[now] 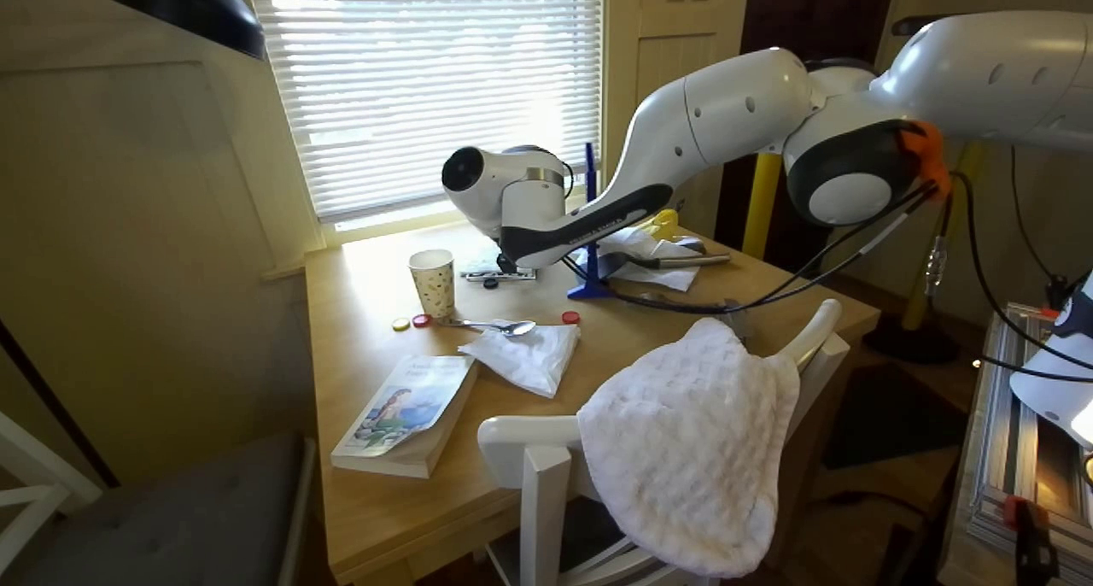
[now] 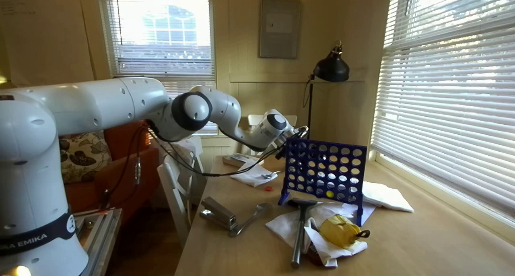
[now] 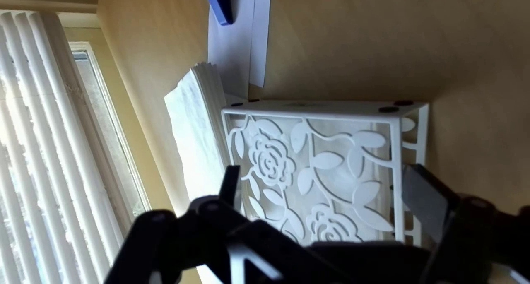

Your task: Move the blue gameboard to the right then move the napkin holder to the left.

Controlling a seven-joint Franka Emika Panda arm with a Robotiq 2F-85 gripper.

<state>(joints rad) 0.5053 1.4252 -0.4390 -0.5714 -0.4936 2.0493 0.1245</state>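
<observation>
Now gripper [image 3: 323, 182] (spread) over napkin holder [image 3: 327, 160]

Setting: a home, at a wooden table [image 2: 410, 235]. Evidence: white chairs [image 1: 545, 509] drawn up, window blinds [image 1: 444, 90], panelled wall [image 2: 245, 66], black lamp [image 2: 332, 68]; orange upholstered seat [image 2: 149, 167] with leaf-print cushion [image 2: 84, 157]. On table: book [image 1: 406, 411], patterned cup [image 1: 433, 283], spoon [image 1: 517, 328], gameboard [image 2: 327, 162].

In an exterior view I have 2 bright, daylit windows [image 2: 157, 38] with white blinds [image 2: 446, 99], set in cream walls [image 2: 241, 42]. I make out a black lamp [image 2: 332, 66], a white chair [image 2: 172, 191] just beside the wooden table [image 2: 402, 248], and an orange seat [image 2: 149, 179] with a patterned cushion [image 2: 86, 155].
</observation>
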